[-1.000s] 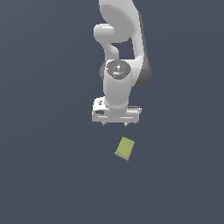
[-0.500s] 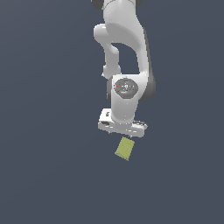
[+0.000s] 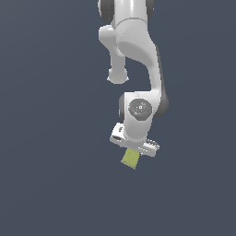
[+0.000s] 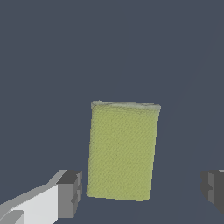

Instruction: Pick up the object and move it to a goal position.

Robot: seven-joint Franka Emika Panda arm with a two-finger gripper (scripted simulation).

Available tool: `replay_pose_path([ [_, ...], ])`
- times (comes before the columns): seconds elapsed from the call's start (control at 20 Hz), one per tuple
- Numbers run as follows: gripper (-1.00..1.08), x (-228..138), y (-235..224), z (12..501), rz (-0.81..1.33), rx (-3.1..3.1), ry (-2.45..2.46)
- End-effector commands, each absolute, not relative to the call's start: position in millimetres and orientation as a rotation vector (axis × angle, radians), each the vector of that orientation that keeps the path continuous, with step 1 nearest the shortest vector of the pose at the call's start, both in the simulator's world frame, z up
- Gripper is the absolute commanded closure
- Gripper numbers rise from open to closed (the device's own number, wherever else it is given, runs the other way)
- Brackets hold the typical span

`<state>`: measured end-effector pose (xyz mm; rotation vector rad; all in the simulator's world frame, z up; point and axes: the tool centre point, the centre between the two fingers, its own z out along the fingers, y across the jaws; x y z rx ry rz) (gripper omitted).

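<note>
Item: small flat yellow-green rectangular block (image 4: pixel 122 151) with fine texture, lying on the plain dark grey floor (image 3: pixel 46 184), far from its edges. White two-finger gripper (image 3: pixel 134 151) directly above, fingers (image 4: pixel 70 192) spread either side, apart from the block, apparently placed ready to descend and pinch its narrow width

The block (image 4: pixel 123 151) between the pincer's fingers is yellow-green with a fine woven-looking grain and a paler, greyish rim along one short edge. The gripper (image 4: pixel 142 192) has a white body and dark grey finger pads (image 4: pixel 70 193). The arm (image 3: pixel 138 50) above it is glossy white with dark grey joints. The ground (image 3: pixel 50 161) around it is plain slate blue.
</note>
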<state>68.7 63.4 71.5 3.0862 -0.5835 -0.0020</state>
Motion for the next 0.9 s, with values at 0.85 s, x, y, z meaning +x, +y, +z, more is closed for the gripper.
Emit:
replay_pose_path([
  [0.85,-0.92,73,70,25,0.000,3.073,-0.654],
])
